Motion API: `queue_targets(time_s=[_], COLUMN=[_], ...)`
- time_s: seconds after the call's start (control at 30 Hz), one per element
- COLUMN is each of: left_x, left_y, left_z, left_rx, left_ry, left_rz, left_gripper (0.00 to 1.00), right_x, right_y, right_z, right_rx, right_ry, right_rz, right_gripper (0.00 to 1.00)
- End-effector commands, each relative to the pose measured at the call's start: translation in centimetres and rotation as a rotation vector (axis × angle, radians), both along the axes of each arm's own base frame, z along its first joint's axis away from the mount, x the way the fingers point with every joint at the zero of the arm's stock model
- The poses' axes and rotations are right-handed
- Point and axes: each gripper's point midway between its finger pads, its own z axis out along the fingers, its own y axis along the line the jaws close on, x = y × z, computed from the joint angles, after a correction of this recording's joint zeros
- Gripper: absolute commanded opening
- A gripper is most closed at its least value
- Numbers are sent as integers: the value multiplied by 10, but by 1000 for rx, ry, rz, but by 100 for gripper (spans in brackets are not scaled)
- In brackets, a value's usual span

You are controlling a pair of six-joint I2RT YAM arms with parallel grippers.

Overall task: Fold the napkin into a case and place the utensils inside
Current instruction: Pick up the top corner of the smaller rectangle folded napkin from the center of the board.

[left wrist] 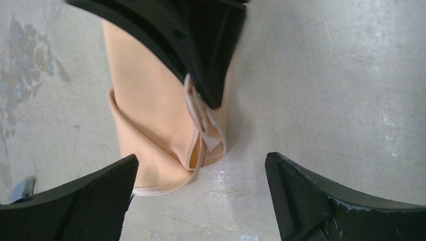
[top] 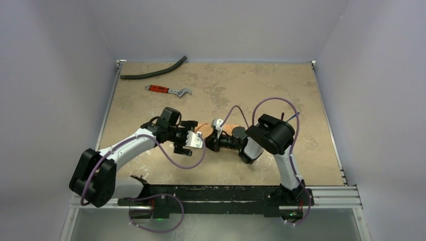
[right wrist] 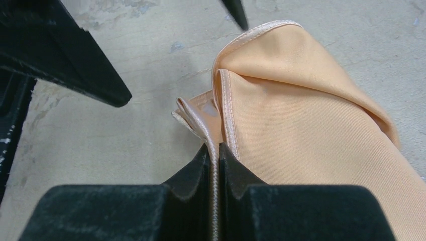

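A: Checking grips first. L end effector (left wrist: 201, 159)?
B: Jaws spread wide, nothing btwn them. It sits low over one end of the napkin (left wrist: 150, 125). One pad overlaps the cloth's corner in the L wrist view; contact can't be told.
A: R end effector (right wrist: 213, 156)?
B: Clamped on the napkin's hem. R wrist view: both pads pressed tight w/ only the thin stitched edge btwn them. L wrist view: the pinched strip runs up off the rest of the cloth to the R tips.
A: Napkin location, shape?
B: Approx mid surface (top: 261, 85), right btwn the two end effectors, which face each other. Top view shows only small peach patches; arms cover the rest. Cloth is folded into a long, narrow form w/ several layers, hems showing at the end. Layers gape there, not lying flat. Rest lies on the surface.
A: Other items?
B: Red-handled wrench (top: 168, 90) and curved black hose (top: 153, 72), both in far-left part of surface, well apart from napkin. Hose is behind wrench, near the far edge.
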Motion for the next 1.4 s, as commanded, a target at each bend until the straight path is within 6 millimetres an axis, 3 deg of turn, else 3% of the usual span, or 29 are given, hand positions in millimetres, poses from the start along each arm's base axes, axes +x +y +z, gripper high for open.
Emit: queue_targets(time_s=[0.0, 0.1, 0.2, 0.3, 0.4, 0.7, 0.77, 0.83, 0.9, 1.0, 1.13, 1.27, 1.37], left_x=[-6, 22, 34, 20, 0, -5, -3, 2, 7, 9, 10, 10, 8], left_y=[-1, -3, -3, -12, -19, -35, -38, -37, -37, -37, -37, -36, -34], left_z=[-10, -3, 7, 16, 9, -3, -3, -6, -7, -7, -8, -7, -6], left_rx=[17, 6, -35, -81, -77, -46, -50, -42, -37, -37, -36, -35, -35], left_ry=[-61, -97, -49, 46, 69, 23, 20, 10, -3, -5, -5, 8, 25], left_rz=[-142, -17, 78, 60, -28, -126, -120, -104, -84, -79, -68, -46, -33], left_gripper=[96, 93, 86, 79, 77, 76, 68, 54, 36, 1, 0, 0, 0], right_x=[8, 7, 4, 1, -3, -6, -7, -8, -8, -8, -7, -4, 0], right_y=[3, 0, 0, 0, 2, 4, 4, 3, 3, 3, 2, -1, -4], right_z=[123, 118, 113, 110, 108, 115, 116, 118, 119, 121, 127, 133, 137], right_rx=[414, 410, 398, 396, 397, 419, 420, 426, 425, 429, 439, 441, 445], right_ry=[-307, -256, -213, -190, -154, -78, -80, -93, -97, -105, -138, -193, -218], right_rz=[41, 69, 90, 107, 132, 165, 169, 170, 169, 169, 164, 134, 117], right_gripper=[12, 12, 13, 13, 13, 13, 13, 13, 13, 13, 15, 26, 28])
